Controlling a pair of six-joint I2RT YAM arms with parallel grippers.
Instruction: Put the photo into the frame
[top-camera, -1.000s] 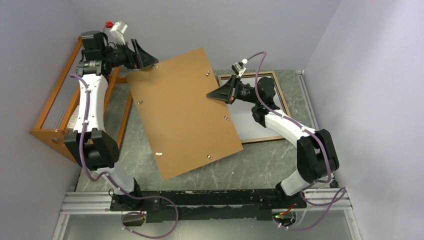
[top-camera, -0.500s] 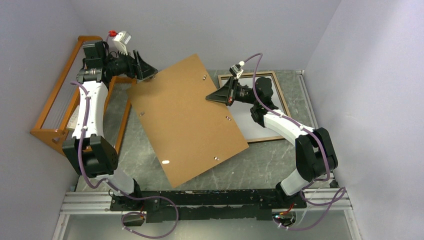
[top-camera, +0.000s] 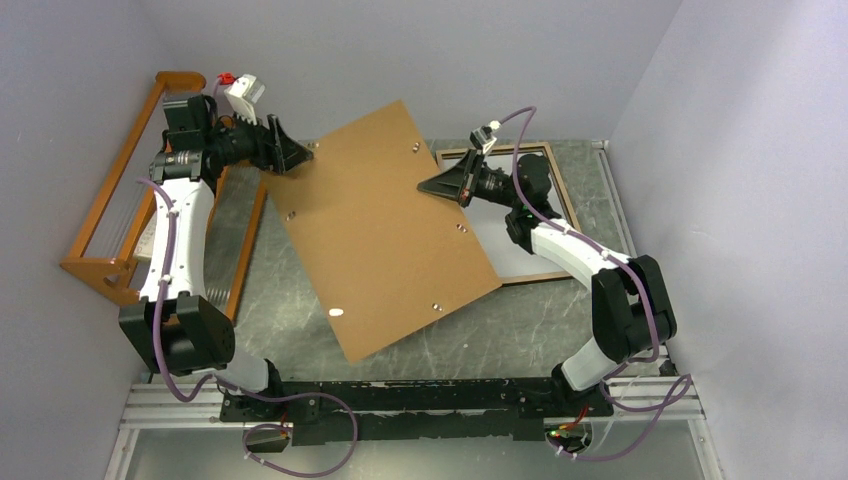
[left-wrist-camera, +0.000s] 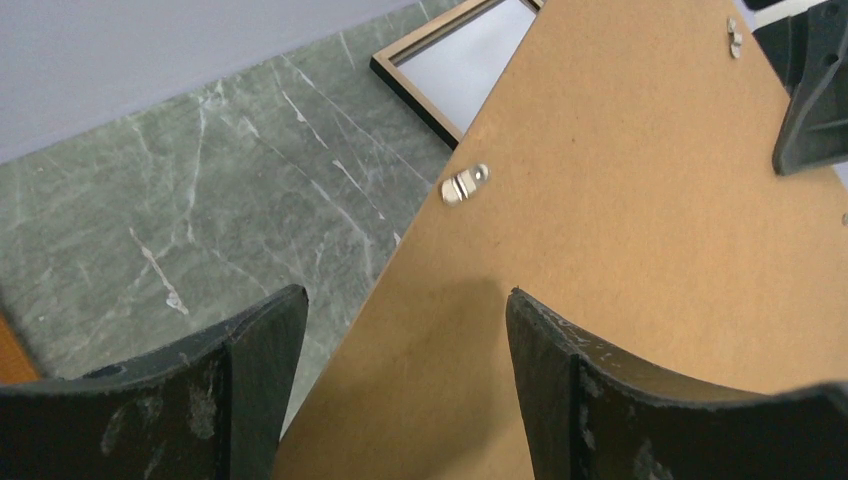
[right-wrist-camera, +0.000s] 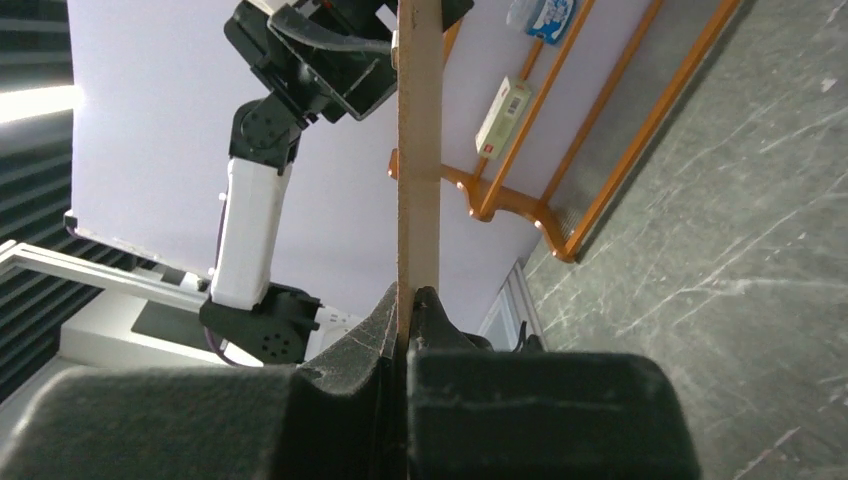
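A large brown backing board (top-camera: 385, 230) hangs tilted over the table. My right gripper (top-camera: 425, 187) is shut on its right edge; in the right wrist view the board's thin edge (right-wrist-camera: 418, 150) rises from between the pinched jaws (right-wrist-camera: 412, 292). My left gripper (top-camera: 300, 160) is open at the board's far left corner. In the left wrist view its fingers (left-wrist-camera: 400, 300) straddle the board's edge (left-wrist-camera: 640, 230) with a wide gap. The frame (top-camera: 520, 279) lies flat at the back right, its brown wooden rim (left-wrist-camera: 410, 98) around a white surface (top-camera: 500, 255). The photo's printed side does not show.
An orange wooden rack (top-camera: 110, 200) stands along the left wall, also in the right wrist view (right-wrist-camera: 560, 130). Small metal clips (left-wrist-camera: 465, 184) sit on the board's face. The table is grey-green marble (top-camera: 520, 330), with walls close on three sides.
The board has swung and shifted slightly toward the right. My left gripper has come down along the board's far corner with its jaws slightly narrower. The right grip is unchanged.
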